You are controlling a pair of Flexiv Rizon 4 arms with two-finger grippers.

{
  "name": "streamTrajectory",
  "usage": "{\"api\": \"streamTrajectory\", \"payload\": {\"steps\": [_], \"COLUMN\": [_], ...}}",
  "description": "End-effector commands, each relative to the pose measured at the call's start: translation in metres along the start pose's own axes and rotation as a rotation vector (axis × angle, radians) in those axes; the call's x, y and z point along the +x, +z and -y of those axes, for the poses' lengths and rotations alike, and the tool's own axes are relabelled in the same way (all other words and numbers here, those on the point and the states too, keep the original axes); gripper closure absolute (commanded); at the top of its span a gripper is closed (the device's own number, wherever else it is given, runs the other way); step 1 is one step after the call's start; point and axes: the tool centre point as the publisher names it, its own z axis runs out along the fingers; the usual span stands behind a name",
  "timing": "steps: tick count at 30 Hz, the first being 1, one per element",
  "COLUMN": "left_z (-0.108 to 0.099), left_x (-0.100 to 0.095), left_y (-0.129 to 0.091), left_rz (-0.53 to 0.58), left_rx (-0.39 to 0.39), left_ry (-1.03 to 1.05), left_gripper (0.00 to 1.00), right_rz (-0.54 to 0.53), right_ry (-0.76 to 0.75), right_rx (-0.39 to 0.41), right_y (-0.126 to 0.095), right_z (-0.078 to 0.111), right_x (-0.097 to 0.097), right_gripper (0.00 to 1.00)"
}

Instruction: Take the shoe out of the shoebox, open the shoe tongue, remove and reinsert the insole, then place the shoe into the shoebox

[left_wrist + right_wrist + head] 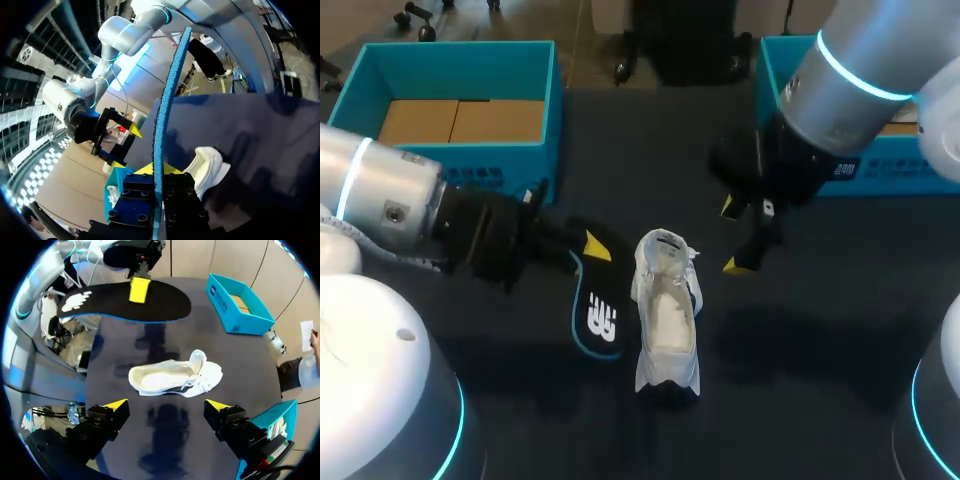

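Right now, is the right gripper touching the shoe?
Apart. In the right wrist view, the open right gripper hovers short of the shoe, with dark table visible between them.

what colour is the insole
The insole is black with a blue rim; the head view shows it best.

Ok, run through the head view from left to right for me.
Teal cardboard shoebox → black insole with a blue edge → white shoe → right claw, open, yellow-tipped.

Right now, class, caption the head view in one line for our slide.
Left gripper holds the black insole beside the white shoe; right gripper hovers open.
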Motion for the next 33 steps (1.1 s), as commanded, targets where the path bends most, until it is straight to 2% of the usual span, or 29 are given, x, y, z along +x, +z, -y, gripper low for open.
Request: {"api": "streamTrajectory", "payload": {"steps": [1,6,11,17,20,33], "left_z": [0.002,0.010,0.018,0.026,0.031,0.032], "left_x": [0.009,0.017,0.020,0.021,0.021,0.019], "left_y": [-0.002,0.000,0.006,0.019,0.026,0.027], "left_rz": [-0.015,-0.013,0.013,0.051,0.080,0.084], "left_rx": [0.081,0.169,0.222,0.327,0.322,0.311], "left_ry": [-0.133,-0.272,-0.365,-0.472,-0.479,-0.459], "left_gripper": [1.00,1.00,1.00,1.00,1.00,1.00], "right_rz": [0.053,0.085,0.065,0.052,0.035,0.035], "right_ry": [-0.058,-0.141,-0.176,-0.194,-0.168,-0.168], "right_rx": [0.007,0.022,0.050,0.077,0.070,0.070], "right_y": [0.007,0.021,0.042,0.060,0.069,0.069], "right_z": [-0.005,-0.003,0.000,0.001,0.003,0.003], "right_x": [0.008,0.018,0.021,0.028,0.033,0.033], "right_gripper": [0.00,0.00,0.00,0.00,0.00,0.00]}}
